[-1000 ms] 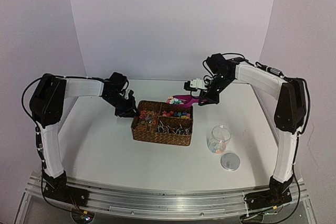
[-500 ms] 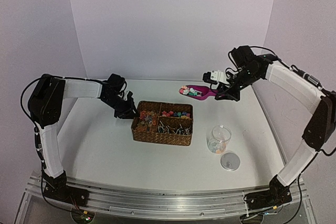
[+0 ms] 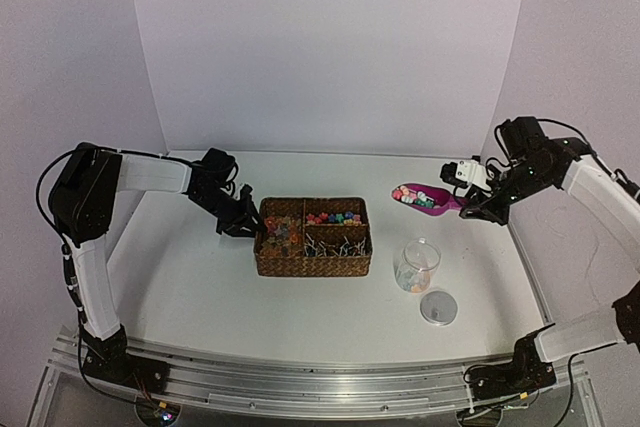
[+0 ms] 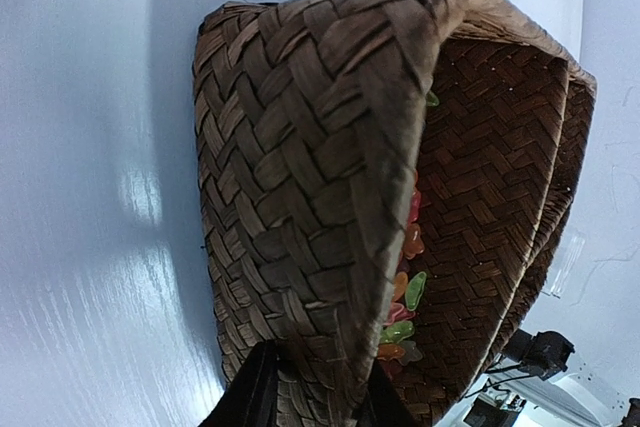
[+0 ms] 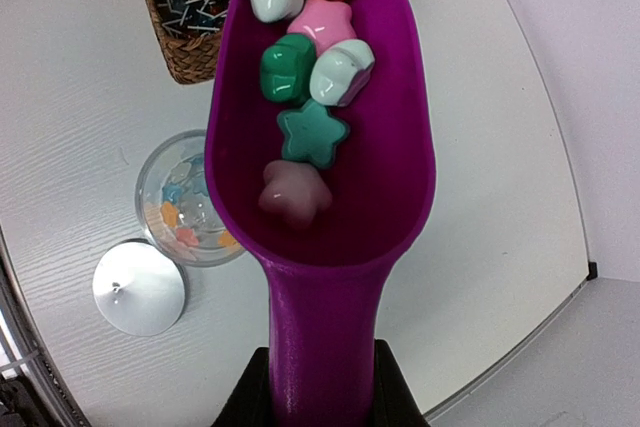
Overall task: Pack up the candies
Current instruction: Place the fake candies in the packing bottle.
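Note:
My right gripper (image 3: 468,207) (image 5: 320,379) is shut on the handle of a magenta scoop (image 3: 428,201) (image 5: 330,187), held level in the air right of the basket and beyond the jar. Several star-shaped candies (image 3: 404,193) (image 5: 305,82) in pink, green, white and mauve lie in its bowl. A glass jar (image 3: 417,265) (image 5: 185,202) with a few candies at the bottom stands open below. My left gripper (image 3: 248,227) (image 4: 310,392) is shut on the left wall of the woven basket (image 3: 310,265) (image 4: 290,167), which holds more candies (image 3: 335,217) (image 4: 405,292).
The jar's round metal lid (image 3: 439,307) (image 5: 138,287) lies flat on the table in front of the jar. The basket's front compartment holds lollipop-like sticks (image 3: 335,244). White walls stand close behind and at both sides.
My right arm has swung right with the loaded scoop, from over the basket's back edge to behind the jar. The left gripper stays on the basket, which has shifted slightly.

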You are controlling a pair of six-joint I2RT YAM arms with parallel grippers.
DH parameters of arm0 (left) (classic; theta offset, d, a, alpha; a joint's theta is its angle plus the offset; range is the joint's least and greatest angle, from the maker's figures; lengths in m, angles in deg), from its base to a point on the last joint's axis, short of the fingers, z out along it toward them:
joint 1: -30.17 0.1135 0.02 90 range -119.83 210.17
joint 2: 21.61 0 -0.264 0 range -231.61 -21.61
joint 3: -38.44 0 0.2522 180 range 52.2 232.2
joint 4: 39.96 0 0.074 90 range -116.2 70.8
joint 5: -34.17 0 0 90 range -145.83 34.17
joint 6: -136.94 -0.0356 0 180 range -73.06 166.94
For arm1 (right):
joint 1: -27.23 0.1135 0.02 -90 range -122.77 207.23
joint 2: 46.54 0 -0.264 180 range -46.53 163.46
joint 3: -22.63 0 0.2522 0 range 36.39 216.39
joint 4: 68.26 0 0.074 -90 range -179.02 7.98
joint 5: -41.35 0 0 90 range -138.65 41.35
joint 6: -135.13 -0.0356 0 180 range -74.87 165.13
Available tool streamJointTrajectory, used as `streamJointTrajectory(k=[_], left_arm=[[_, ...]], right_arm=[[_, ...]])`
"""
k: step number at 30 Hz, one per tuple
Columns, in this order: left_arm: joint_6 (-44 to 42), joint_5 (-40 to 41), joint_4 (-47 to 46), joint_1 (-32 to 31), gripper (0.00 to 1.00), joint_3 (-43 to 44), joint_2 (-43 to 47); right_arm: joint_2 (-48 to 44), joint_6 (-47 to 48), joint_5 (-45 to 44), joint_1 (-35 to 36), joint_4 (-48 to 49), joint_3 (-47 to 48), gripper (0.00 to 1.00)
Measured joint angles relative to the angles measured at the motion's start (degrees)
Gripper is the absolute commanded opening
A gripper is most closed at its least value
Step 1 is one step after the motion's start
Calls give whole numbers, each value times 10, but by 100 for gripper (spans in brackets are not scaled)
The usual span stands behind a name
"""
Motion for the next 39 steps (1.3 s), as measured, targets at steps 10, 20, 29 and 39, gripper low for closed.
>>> streamJointTrajectory(k=[10,20,29,39], left_arm=[[2,-2,-3,0,24,-3,0],[2,-2,-3,0,24,-3,0],[2,-2,-3,0,24,-3,0],[2,-2,-3,0,24,-3,0]], right_arm=[[-94,40,-8,-26,-50,-65,0],[-145,43,-16,-51,-71,-133,0],[-115,77,-68,-53,-79,-131,0],[-76,131,-100,-52,-92,-115,0]])
